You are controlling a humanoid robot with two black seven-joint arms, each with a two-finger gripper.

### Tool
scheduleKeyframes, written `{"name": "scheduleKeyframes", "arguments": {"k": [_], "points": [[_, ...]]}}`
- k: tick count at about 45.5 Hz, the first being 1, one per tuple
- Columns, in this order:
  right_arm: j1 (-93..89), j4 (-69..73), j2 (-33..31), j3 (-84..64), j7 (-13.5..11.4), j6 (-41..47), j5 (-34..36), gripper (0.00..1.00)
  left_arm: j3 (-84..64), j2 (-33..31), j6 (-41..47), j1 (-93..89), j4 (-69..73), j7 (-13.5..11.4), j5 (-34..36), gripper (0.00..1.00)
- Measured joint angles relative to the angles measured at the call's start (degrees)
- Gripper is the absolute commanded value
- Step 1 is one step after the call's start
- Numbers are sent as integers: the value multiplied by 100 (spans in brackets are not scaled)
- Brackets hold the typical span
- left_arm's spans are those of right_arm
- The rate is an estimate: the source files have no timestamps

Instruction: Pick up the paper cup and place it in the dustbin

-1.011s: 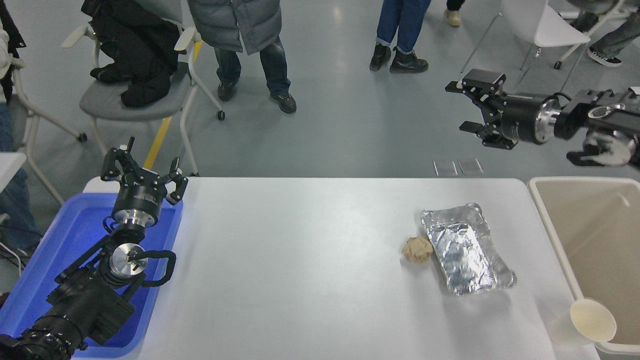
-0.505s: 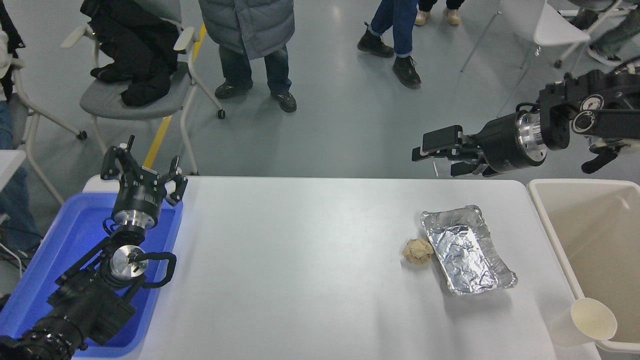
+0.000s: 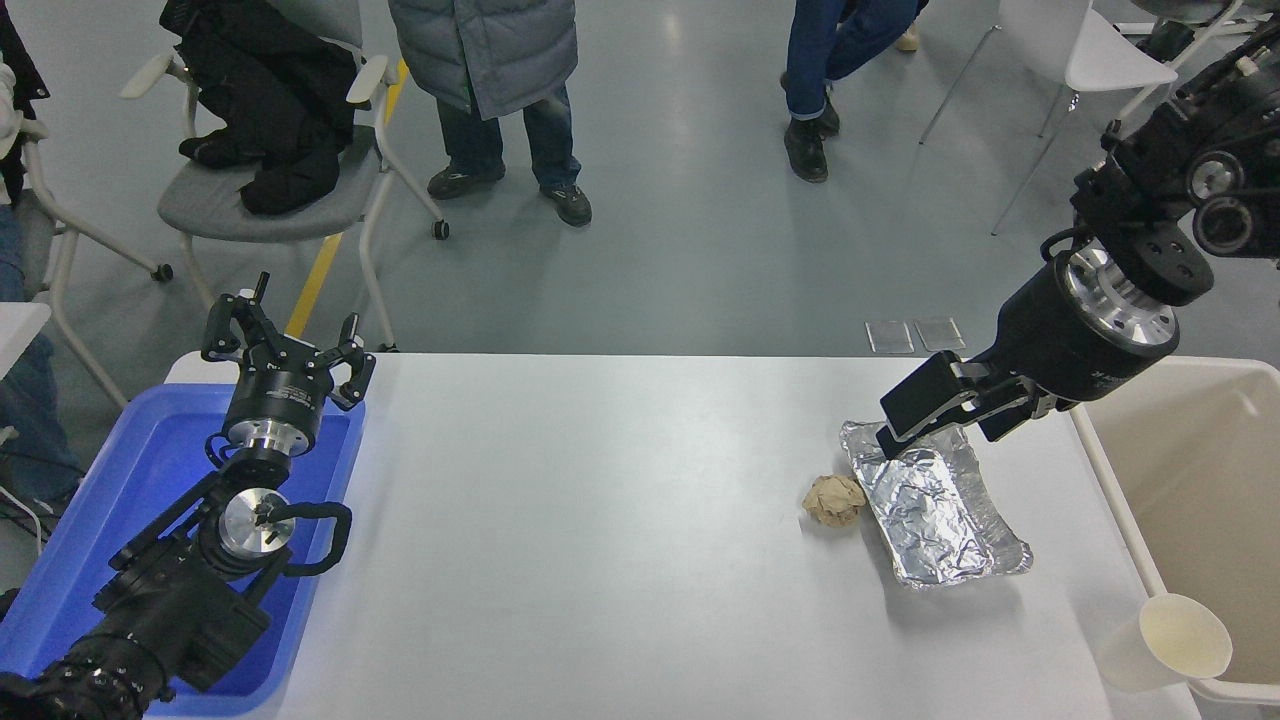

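Head view, near right table corner: paper cup (image 3: 1165,645) upright, against dustbin (image 3: 1190,490) rim, ungrasped. Right gripper (image 3: 925,420) over foil tray (image 3: 935,500), spread open. Left gripper (image 3: 285,345) parked, fingers apart. Approach step; next needs reaching nearer, toward cup

Both black arms carry silver metal wrist rings; each tool (image 3: 285,350) is black.
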Motion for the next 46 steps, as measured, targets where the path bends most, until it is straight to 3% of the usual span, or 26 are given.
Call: {"name": "scheduleKeyframes", "arguments": {"k": [23, 46], "points": [[272, 50, -14, -383, -3, 170, -52, 100, 3, -2, 0, 0, 0, 0, 0, 99], [-690, -534, -1486, -792, 1, 186, -2190, 100, 5, 0, 0, -1, -1, 0, -1, 99]]}}
